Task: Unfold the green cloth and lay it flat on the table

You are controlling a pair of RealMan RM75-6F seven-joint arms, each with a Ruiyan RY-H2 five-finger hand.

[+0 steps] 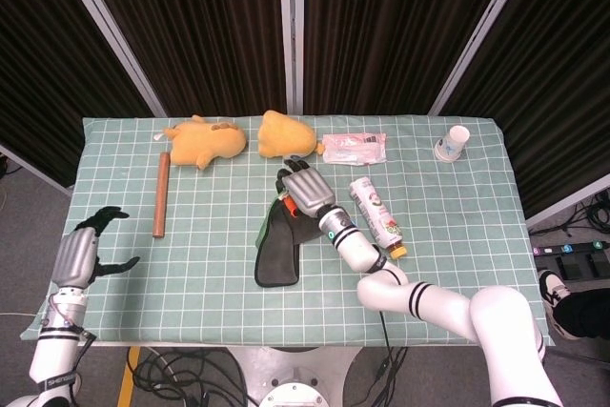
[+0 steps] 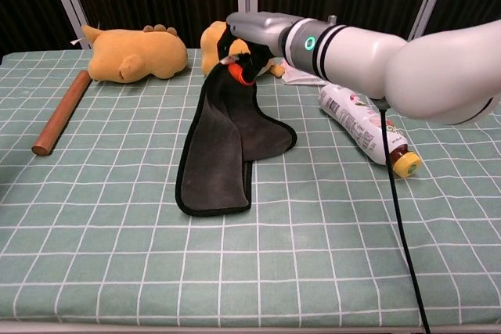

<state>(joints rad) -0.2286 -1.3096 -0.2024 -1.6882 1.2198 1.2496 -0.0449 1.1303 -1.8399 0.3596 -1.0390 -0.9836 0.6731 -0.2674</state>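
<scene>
Right hand: the right hand (image 2: 249, 37) pinches the far end of the cloth (image 2: 221, 146) and holds that end raised off the table (image 2: 329, 256); in the head view the hand (image 1: 306, 193) sits over the cloth's far end, near mid-table.
Cloth: dark and green-edged, it hangs down from the fingers (image 2: 232, 59) in a long drape, while its near end lies folded on the checked tabletop; in the head view the cloth (image 1: 276, 253) stretches from the hand toward the table's front edge.
Left hand: the left hand (image 1: 84, 253) hovers over the table's near left corner, fingers spread apart, holding nothing; the chest view does not show it.
Bottle: a bottle (image 2: 362, 129) with a yellow cap lies on its side just right of the cloth, under the right forearm in the chest view.
Toys: two yellow plush toys, the left toy (image 2: 135, 52) and the right toy (image 2: 218, 43), lie at the table's far side, the second partly behind the raised cloth.
Rod: a brown rod (image 2: 61, 112) lies along the table's left side, well apart from the cloth.
Far right: a flat packet (image 1: 354, 147) lies beside the right toy, and a paper cup (image 1: 454, 142) stands near the far right corner.
</scene>
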